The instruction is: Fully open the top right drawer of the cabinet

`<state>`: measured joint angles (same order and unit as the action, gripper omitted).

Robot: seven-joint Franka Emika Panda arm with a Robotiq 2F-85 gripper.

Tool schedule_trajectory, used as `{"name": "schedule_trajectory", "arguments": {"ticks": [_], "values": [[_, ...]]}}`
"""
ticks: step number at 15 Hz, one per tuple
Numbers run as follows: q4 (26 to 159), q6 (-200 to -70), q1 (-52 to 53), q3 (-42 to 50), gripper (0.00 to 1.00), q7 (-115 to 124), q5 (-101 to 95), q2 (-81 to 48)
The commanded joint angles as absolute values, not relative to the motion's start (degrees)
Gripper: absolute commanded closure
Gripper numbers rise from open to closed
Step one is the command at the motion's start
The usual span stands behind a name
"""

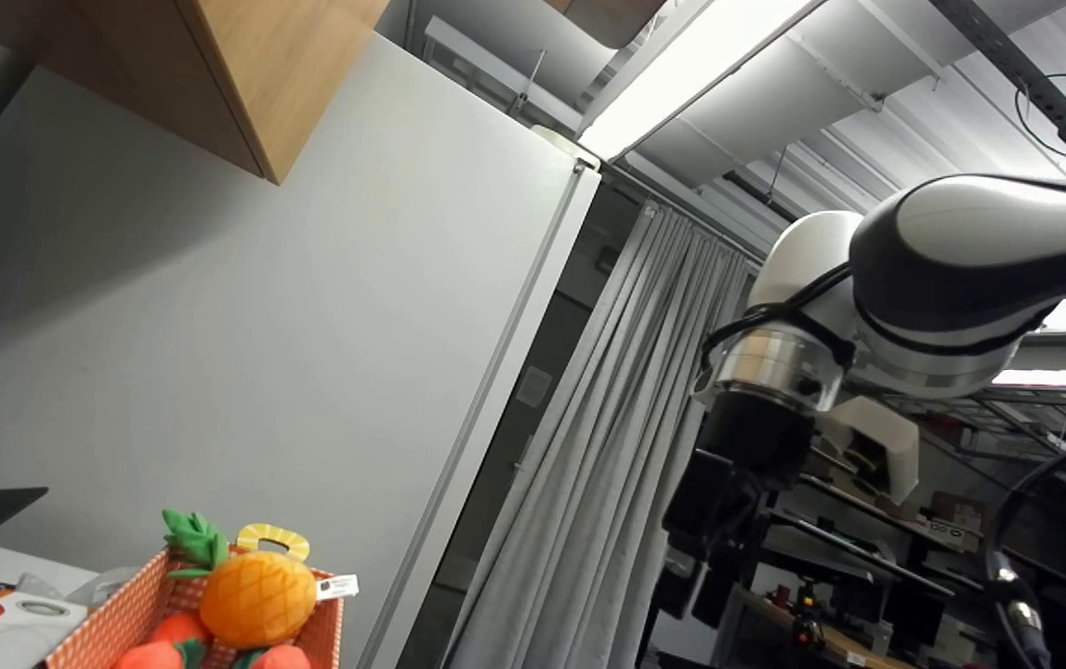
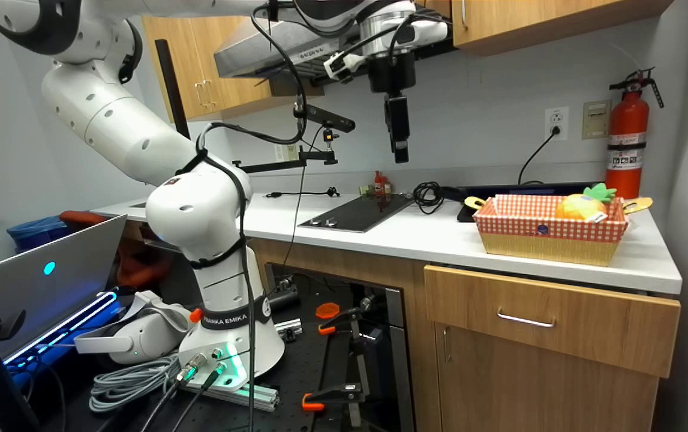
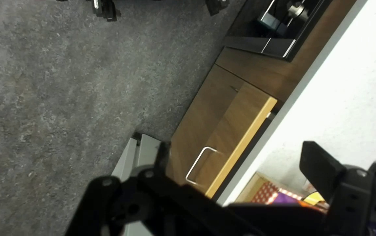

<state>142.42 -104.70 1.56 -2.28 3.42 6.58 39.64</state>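
Note:
The wooden drawer front (image 2: 469, 300) sits under the white counter, with a silver bar handle (image 2: 525, 320). It stands slightly forward of the cabinet (image 2: 535, 384). In the wrist view the drawer front (image 3: 240, 121) shows a dark gap between its top edge and the counter, and its handle (image 3: 196, 164) is free. My gripper (image 2: 401, 157) hangs pointing down, high above the counter, apart from the handle. In the wrist view the gripper (image 3: 237, 147) has its fingers wide apart with nothing between them. The gripper (image 1: 692, 604) also shows in an exterior view, where the drawer is out of view.
A checkered basket (image 2: 550, 249) with toy fruit stands on the counter (image 2: 445, 246) above the drawer. A dark cooktop (image 2: 361, 213) lies left of it. An upper cabinet (image 2: 559, 24) hangs above. Clamps (image 2: 344, 395) sit beside the robot base. A red fire extinguisher (image 2: 627, 144) is at the wall.

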Motion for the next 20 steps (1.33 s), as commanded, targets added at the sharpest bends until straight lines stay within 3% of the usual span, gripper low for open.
{"name": "schedule_trajectory", "arguments": {"ticks": [1, 14, 20], "values": [[141.13, -109.19, -2.38, 1.14, 0.00, 2.34, 3.30, 34.87], [141.78, -137.00, -4.31, 10.24, 0.00, -7.27, 9.31, 13.23], [141.74, -139.08, -4.10, 9.16, 0.00, -10.18, 13.45, 10.51]]}}
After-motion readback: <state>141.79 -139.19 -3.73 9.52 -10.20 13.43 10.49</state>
